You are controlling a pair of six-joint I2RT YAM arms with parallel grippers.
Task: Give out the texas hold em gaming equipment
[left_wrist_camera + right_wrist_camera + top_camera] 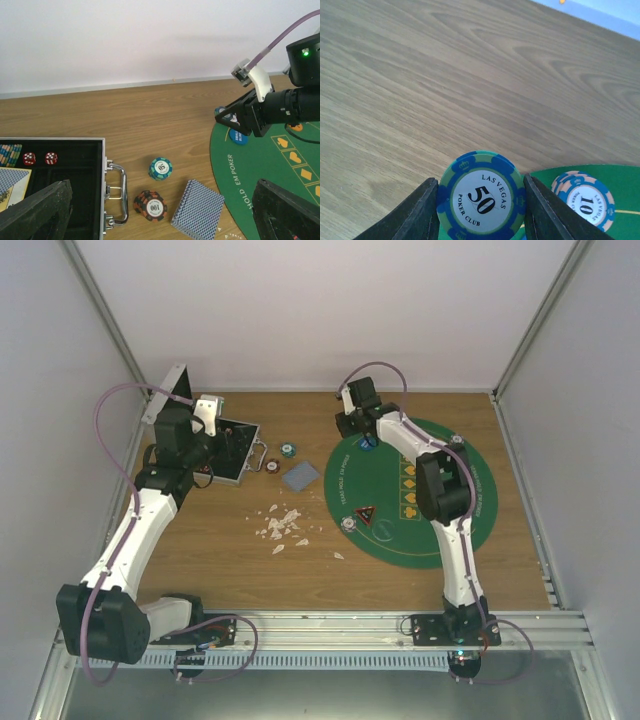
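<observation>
On a wooden table (220,550) boxed in by white walls (300,310), the right gripper (366,440) pinches a blue-green 50 chip (481,197) at the upper-left edge of the green poker mat (400,530), while the left gripper (160,215) hangs spread wide over the open chip case.

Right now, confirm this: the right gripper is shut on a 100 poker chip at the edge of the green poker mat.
Wrong in one point: the poker chip in the right gripper reads 50, not 100; the right wrist view shows it. The gripper is indeed shut on it at the edge of the green poker mat.
</observation>
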